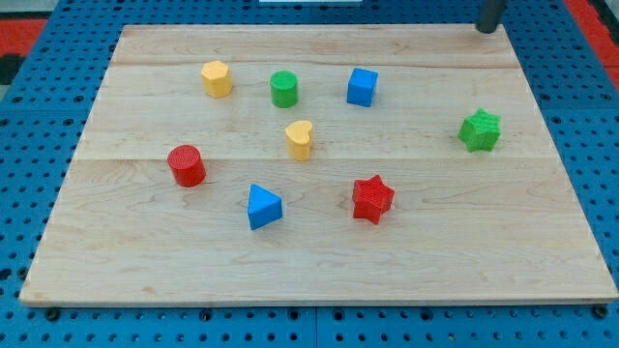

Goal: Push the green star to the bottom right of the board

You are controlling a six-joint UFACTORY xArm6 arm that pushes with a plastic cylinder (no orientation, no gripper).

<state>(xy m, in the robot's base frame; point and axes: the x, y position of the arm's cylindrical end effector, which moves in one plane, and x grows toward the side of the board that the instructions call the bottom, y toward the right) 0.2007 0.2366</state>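
Across the pale wooden table (319, 275), from the view's left:

- Farthest left of my tip (488, 31) and well below: red plastic cylinder (186, 165).
- Far left, a little below: yellow plastic hexagonal block (216, 78).
- Left and far below: blue plastic triangular block (263, 206).
- Left, slightly below: green plastic cylinder (283, 89).
- Below that, apart from it: yellow plastic heart-shaped block (300, 139).
- Nearer on the left, a little below: blue plastic cube (362, 86).
- Left and well below: red plastic star (372, 199).
- Almost straight below, well apart, near the table's right edge: green plastic star (480, 130), about mid-height, nowhere near the bottom right corner yet.

End effector: bare dark rod at the view's top right edge, no jaws to release or clench, touching no block.

Likely risks:
- Meets a star point rather than the body, so the block spins and slips sideways off the rod.
- Pushes too far rightward, so the block runs off the nearby right edge.
- Comes down straight and lands the block at the bottom but short of the corner.

Other blocks well left of the likely path, so a collision seems unlikely.
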